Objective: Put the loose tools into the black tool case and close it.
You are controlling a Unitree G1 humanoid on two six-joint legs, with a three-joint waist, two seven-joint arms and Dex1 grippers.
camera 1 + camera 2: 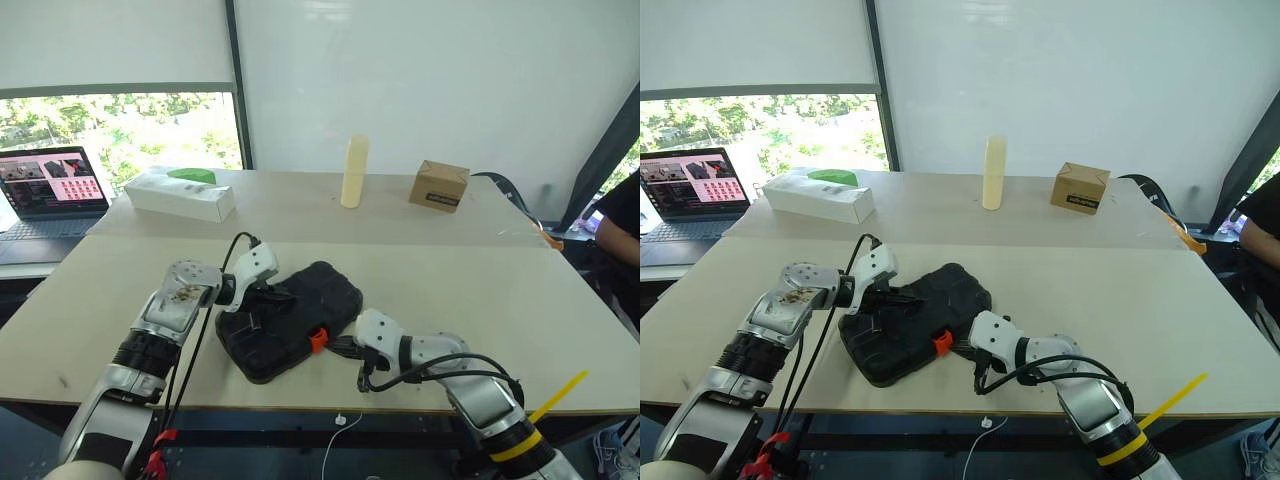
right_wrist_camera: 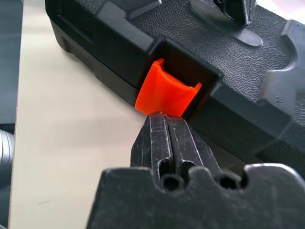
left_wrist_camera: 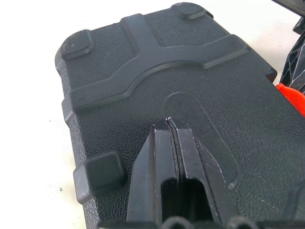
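the case [image 1: 290,322] lies lid down and closed near the front edge of the table [image 1: 520,310], its orange latch [image 2: 167,93] on the side facing the robot. the left gripper [image 3: 170,125] rests its pinched-together fingertips on the lid's middle. the right gripper [image 2: 164,117], fingers also pressed together and empty, sits at the latch's lower lip, seemingly touching it. the latch looks tilted outward, perhaps not snapped home.

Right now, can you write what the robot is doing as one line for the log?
case: black tool case lid down | latch: orange latch sticking out | left gripper: shut, on lid | right gripper: shut, at latch
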